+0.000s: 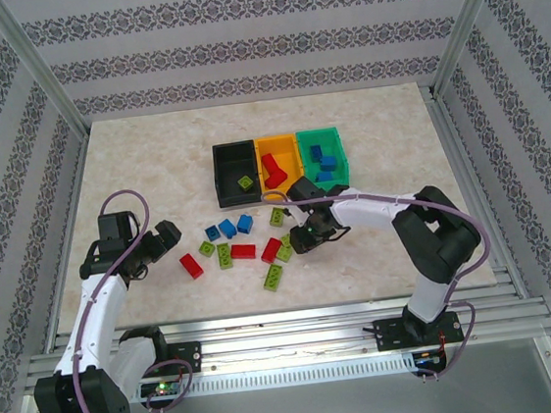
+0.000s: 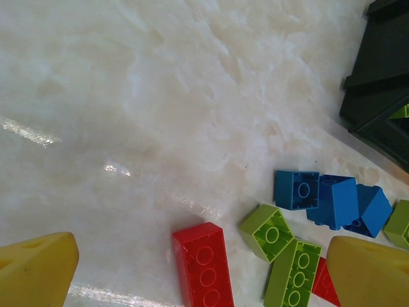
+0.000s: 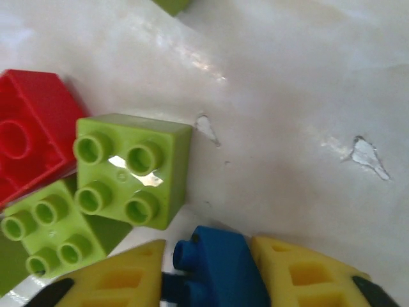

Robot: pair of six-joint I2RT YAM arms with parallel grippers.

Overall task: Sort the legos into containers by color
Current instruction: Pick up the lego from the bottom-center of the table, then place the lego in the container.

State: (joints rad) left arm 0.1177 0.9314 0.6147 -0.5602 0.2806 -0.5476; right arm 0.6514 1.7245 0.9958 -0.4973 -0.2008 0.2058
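We judge the step in hand to be carrying a blue piece. The right end effector (image 1: 303,235) is clenched on a blue brick (image 3: 216,272), low over the worktop (image 1: 133,162) among the loose legos (image 1: 223,254) and just beside a lime green brick (image 3: 131,169). The containers (image 1: 276,139) stand just beyond. The green bin (image 1: 345,160) already holds blue pieces, the orange-yellow bin (image 1: 261,164) holds red, and the black bin (image 1: 219,173) holds a lime one. The next move, we think, calls for lifting clear of the neighbouring bricks and passing over the green bin's rim before letting go. The left end effector (image 1: 167,236) hangs released, its fingers wide apart above a red brick (image 2: 203,265), gripping nothing. The worktop is pale, glossy and marbled. Striped, patterned wallpaper and an aluminium frame enclose it.
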